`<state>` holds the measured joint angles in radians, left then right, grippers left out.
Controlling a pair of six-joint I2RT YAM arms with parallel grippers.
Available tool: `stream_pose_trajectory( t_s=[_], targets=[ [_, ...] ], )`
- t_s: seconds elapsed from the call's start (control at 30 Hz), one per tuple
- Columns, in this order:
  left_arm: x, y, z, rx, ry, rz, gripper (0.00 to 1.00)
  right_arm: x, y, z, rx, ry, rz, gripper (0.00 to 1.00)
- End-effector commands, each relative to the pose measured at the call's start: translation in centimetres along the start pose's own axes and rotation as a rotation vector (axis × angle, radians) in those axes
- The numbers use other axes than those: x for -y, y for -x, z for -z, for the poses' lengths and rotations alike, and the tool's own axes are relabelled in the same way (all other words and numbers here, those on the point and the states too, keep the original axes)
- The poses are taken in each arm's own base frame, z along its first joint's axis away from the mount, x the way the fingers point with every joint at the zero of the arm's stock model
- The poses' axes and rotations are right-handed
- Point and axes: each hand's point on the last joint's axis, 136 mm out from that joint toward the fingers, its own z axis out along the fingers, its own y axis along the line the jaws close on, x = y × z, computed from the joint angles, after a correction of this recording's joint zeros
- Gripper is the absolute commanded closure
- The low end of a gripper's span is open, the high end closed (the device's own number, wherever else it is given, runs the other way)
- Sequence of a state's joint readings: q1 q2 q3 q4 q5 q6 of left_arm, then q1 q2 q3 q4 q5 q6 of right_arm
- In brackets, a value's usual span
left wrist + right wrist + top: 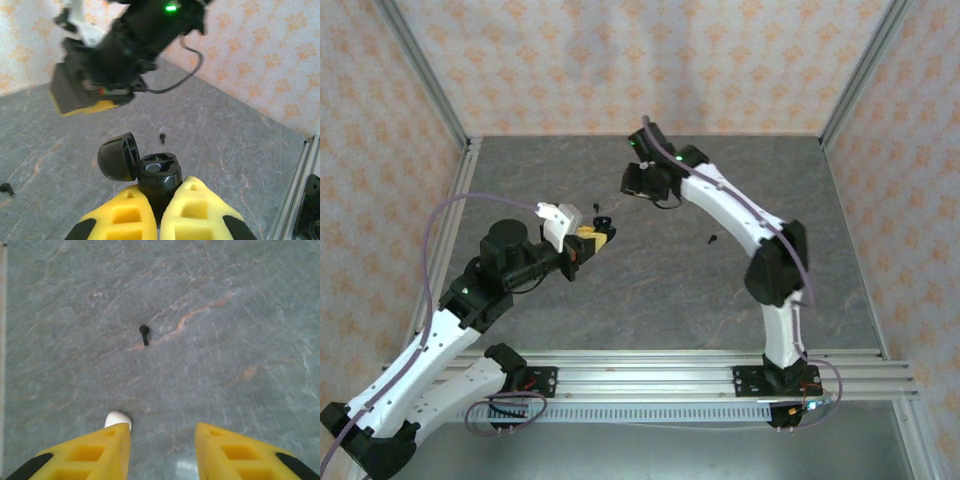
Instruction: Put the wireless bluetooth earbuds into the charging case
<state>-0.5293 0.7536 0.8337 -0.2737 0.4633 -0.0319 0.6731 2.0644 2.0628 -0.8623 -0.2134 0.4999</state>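
My left gripper [159, 210] is shut on the black charging case [159, 175], holding it upright above the table. Its lid [118, 156] hangs open to the left, and the case's sockets show. One black earbud [162, 137] lies on the table just beyond the case, and another black one [6, 188] lies at the far left edge. My right gripper [162, 440] hovers over the table, open, with nothing between its fingers. Something white pokes out past its left fingertip. A black earbud [144, 334] lies further ahead of it.
From above, the left gripper [595, 237] and the right gripper [635, 180] are close together mid-table. A black earbud [713, 238] lies alone to their right. Patterned walls close three sides, and a metal rail [650, 375] runs along the near edge.
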Motion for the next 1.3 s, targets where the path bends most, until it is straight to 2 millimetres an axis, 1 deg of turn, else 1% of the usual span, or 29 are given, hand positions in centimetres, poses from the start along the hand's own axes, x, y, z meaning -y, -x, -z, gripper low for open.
stream_pose_trajectory(
  t_s=[0.0, 0.07, 0.1, 0.2, 0.37, 0.47, 0.63, 0.8, 1.0, 1.1, 1.2, 1.27],
  targets=[
    [-0.2, -0.9, 0.6, -0.008, 0.014, -0.003, 1.0, 0.4, -0.8, -2.3, -0.03, -0.147, 0.058, 0.61],
    [-0.3, -1.1, 0.9, 0.0, 0.019, -0.002, 1.0, -0.6, -0.6, -4.3, -0.02, -0.161, 0.071, 0.61],
    [-0.3, -1.1, 0.9, 0.003, 0.019, 0.0, 1.0, -1.1, -0.3, -5.0, -0.006, -0.162, 0.076, 0.61],
    [-0.3, -1.5, 1.1, 0.012, 0.021, 0.008, 1.0, -1.9, 0.2, -7.6, 0.041, -0.167, 0.077, 0.6],
    [-0.5, -2.0, 1.5, 0.031, 0.031, 0.025, 1.0, -2.5, 0.6, -11.9, 0.084, -0.132, 0.046, 0.6],
    [-0.5, -2.3, 1.8, 0.027, 0.036, 0.024, 1.0, -3.0, 0.5, -14.1, 0.102, -0.104, 0.044, 0.6],
    [-0.7, -2.6, 1.7, 0.022, 0.043, 0.02, 1.0, -3.1, 0.8, -16.5, 0.151, -0.097, 0.052, 0.6],
    [-0.8, -2.8, 1.4, 0.012, 0.043, 0.021, 1.0, -3.8, 0.4, -18.2, 0.168, -0.071, 0.073, 0.57],
    [-1.0, -3.4, 0.8, -0.006, 0.041, 0.035, 1.0, -3.1, -1.5, -21.1, 0.149, -0.1, 0.099, 0.55],
    [-1.0, -3.4, 0.8, -0.005, 0.042, 0.036, 1.0, -2.4, -2.6, -21.9, 0.123, -0.129, 0.11, 0.55],
    [-1.1, -3.4, 1.0, -0.005, 0.05, 0.034, 1.0, -1.7, -3.5, -22.0, 0.098, -0.166, 0.137, 0.59],
    [-1.1, -3.4, 1.1, -0.002, 0.049, 0.035, 1.0, -1.0, -3.9, -21.9, 0.079, -0.195, 0.147, 0.66]
  ],
)
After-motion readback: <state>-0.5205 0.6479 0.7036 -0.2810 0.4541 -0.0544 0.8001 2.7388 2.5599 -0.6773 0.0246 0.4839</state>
